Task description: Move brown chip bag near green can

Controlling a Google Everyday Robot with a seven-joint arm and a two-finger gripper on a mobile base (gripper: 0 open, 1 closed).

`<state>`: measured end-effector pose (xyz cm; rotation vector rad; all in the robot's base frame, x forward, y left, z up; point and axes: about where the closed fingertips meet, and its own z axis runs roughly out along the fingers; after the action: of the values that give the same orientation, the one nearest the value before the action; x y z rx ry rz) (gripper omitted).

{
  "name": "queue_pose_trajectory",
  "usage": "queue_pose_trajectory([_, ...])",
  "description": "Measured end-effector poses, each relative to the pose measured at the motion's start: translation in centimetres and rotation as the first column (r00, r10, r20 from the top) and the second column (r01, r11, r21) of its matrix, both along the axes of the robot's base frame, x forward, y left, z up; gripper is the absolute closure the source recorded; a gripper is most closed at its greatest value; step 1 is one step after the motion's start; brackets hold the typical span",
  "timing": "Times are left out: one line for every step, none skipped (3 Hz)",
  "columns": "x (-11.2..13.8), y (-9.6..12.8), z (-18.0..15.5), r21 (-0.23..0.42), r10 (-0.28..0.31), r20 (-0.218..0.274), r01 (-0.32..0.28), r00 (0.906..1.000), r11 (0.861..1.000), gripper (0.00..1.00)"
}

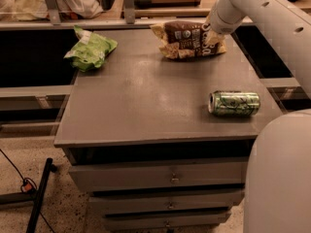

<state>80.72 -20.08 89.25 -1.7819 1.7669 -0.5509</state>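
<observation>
The brown chip bag (187, 40) lies at the far edge of the grey cabinet top (146, 101), right of centre. The green can (234, 104) lies on its side near the right front of the top, well in front of the bag. My white arm comes in from the upper right, and the gripper (215, 29) sits at the bag's right end, mostly hidden behind the wrist. The arm covers the bag's right end.
A bright green bag (90, 50) lies at the far left of the top. Dark gaps flank the cabinet on both sides. Drawers (170, 178) face the front. My white base (279, 178) fills the lower right. Cables and a black bar lie on the floor at left.
</observation>
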Motion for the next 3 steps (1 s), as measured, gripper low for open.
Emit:
queue_pose_trajectory([-0.5,-0.6,-0.1,-0.014,0.004,-0.03,-0.005,0.9995,1.0,0.87])
queue_pose_trajectory([-1.3,-1.4,0.1,-0.009,0.003,-0.093,-0.004,0.9956,1.0,1.0])
queue_pose_trajectory([-3.3,-2.2,1.7,0.011,0.0,-0.166,0.002,0.9862,1.0,1.0])
